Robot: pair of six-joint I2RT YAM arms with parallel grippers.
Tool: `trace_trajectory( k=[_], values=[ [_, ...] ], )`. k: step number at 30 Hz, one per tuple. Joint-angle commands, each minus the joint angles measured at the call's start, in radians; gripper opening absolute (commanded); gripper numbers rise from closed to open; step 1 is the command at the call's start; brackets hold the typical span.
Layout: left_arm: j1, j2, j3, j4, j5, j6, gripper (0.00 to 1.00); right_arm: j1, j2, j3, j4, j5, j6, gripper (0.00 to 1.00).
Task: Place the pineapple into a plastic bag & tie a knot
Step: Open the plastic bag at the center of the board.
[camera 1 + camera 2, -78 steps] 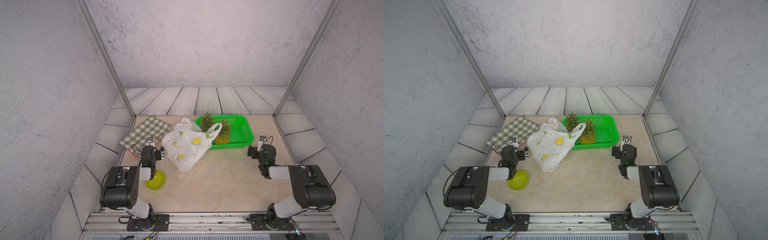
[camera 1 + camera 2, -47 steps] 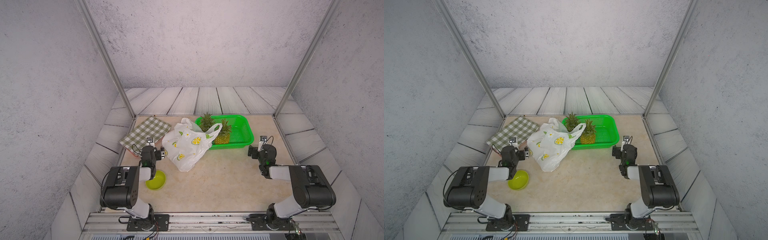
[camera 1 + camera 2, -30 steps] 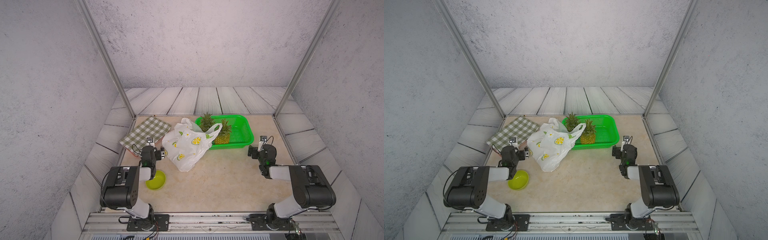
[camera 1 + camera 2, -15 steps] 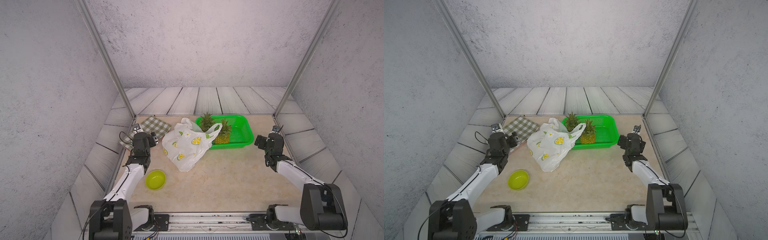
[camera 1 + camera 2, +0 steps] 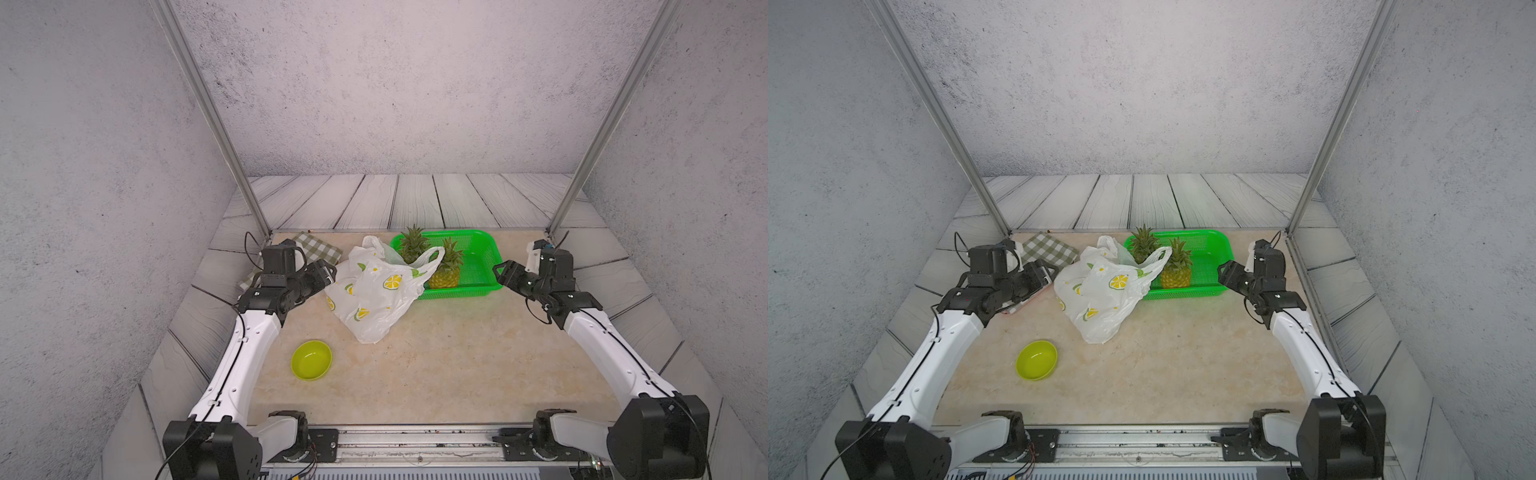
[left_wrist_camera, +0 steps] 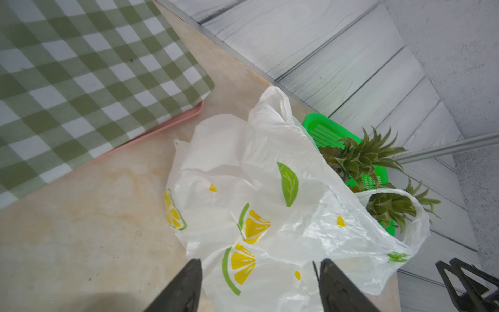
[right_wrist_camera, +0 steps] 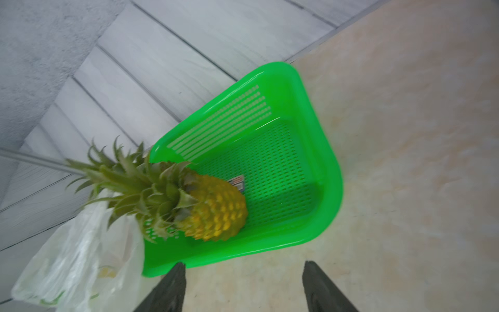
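The white plastic bag (image 5: 374,295) (image 5: 1100,291) with lemon prints lies crumpled mid-table, its mouth against the green basket (image 5: 478,266). Its two handle loops stand apart, and no knot is in view. One pineapple (image 5: 448,272) (image 7: 213,208) stands in the basket, its crown behind a bag handle. A second crown (image 5: 411,245) (image 6: 359,156) rises behind the bag. My left gripper (image 5: 328,272) (image 6: 259,260) hovers open just left of the bag (image 6: 256,202), holding nothing. My right gripper (image 5: 500,272) (image 7: 244,264) is open and empty at the basket's right end.
A lime bowl (image 5: 311,359) sits front left on the beige table. A green checked cloth (image 5: 316,249) on a pink tray (image 6: 162,129) lies at the back left, behind my left wrist. Metal posts (image 5: 557,224) stand at the table's back corners.
Both arms have unfolded from low, tucked poses near the table front. The left has reached up toward the bag, the right toward the basket. The bag and pineapples have stayed put.
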Motion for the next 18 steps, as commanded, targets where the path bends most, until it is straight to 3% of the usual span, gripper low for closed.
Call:
trace_trajectory(
  k=[1,8,18],
  values=[
    [-0.039,0.010,0.042,-0.065,0.042,-0.037,0.71,0.100,0.003,0.042,-0.017,-0.125,0.118,0.74],
    [-0.085,0.021,0.022,0.007,0.032,-0.097,0.70,0.281,0.069,0.111,0.090,-0.061,0.251,0.79],
    [-0.117,-0.022,-0.024,0.034,0.052,-0.120,0.69,0.302,0.262,0.186,0.195,-0.040,0.375,0.79]
  ],
)
